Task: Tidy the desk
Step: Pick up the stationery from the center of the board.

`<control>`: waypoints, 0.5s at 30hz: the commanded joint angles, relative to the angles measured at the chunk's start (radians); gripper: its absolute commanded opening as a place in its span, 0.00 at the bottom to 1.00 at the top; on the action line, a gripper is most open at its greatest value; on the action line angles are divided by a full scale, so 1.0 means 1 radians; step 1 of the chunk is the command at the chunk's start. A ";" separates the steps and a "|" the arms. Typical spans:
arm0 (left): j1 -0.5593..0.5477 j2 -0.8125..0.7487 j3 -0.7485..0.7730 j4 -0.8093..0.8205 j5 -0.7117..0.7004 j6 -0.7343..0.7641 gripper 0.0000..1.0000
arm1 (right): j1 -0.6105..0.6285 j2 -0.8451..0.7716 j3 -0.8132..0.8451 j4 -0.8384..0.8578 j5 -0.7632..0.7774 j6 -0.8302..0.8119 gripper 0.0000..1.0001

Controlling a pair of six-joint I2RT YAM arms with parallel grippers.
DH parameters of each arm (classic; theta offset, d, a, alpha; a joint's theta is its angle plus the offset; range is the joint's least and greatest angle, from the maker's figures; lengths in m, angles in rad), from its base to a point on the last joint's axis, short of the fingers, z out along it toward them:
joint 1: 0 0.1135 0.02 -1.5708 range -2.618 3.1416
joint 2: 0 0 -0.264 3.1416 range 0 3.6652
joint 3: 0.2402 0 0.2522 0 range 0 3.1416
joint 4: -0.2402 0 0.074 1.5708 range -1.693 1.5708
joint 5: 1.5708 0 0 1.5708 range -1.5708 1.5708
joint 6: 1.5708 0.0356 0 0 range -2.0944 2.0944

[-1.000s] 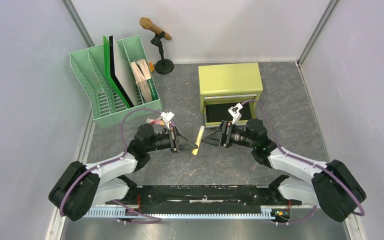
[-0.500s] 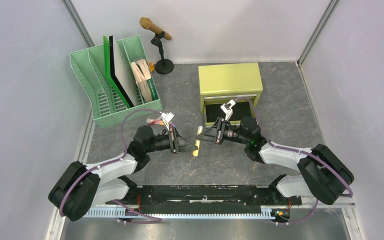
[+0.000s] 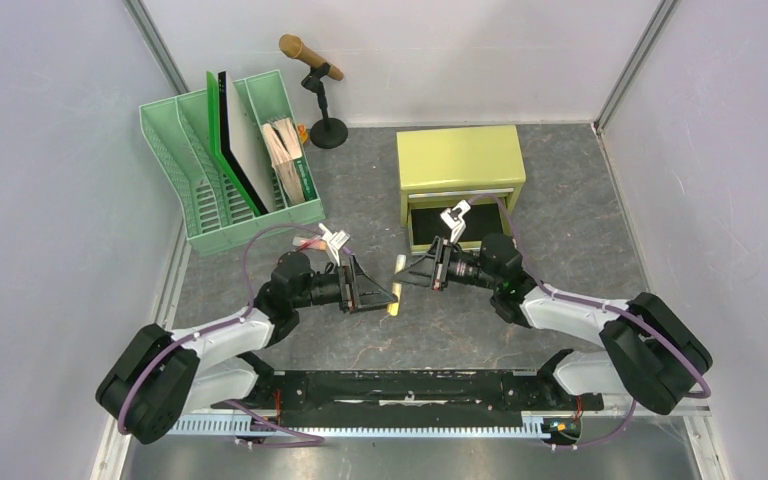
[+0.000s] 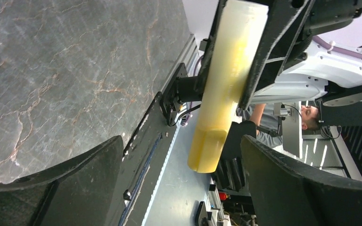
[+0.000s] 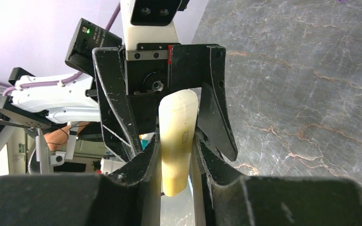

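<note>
**deskwatcher:** ok so which of your grippers actually has the thing?

**me:** the right one; my right gripper is pinched tight on the pale yellow stick, one finger on each side, roughly mid-length; the stick is up in the air and not lying on anything

**deskwatcher:** and the left?

**me:** let go; my left gripper has its fingers spread as wide as they look able to, with the yellower end of the stick sitting between them; no grip there; the two grippers face each other nose to nose, right in the middle in front of my bases

**deskwatcher:** where's the desk in all this?

**me:** the desk is the dark grey veined top under both arms, boxed in by pale walls; the stick hangs over its middle, just in front of the yellow-green cabinet, whose lower drawer is pulled open

**deskwatcher:** anything else on there?

**me:** a green file rack at the back left with flat boards standing in its slots; beside it a microphone on a small black stand, near the back wall; something small and pinkish lies by the rack's front corner, too small for me to tell what
</note>
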 commanded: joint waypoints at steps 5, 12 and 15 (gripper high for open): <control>-0.001 -0.069 0.097 -0.342 -0.054 0.211 1.00 | -0.014 -0.058 0.043 -0.145 0.051 -0.101 0.03; -0.001 -0.092 0.176 -0.627 -0.204 0.331 1.00 | -0.047 -0.126 0.090 -0.386 0.129 -0.253 0.03; 0.000 -0.072 0.217 -0.746 -0.276 0.364 1.00 | -0.078 -0.152 0.093 -0.444 0.146 -0.294 0.02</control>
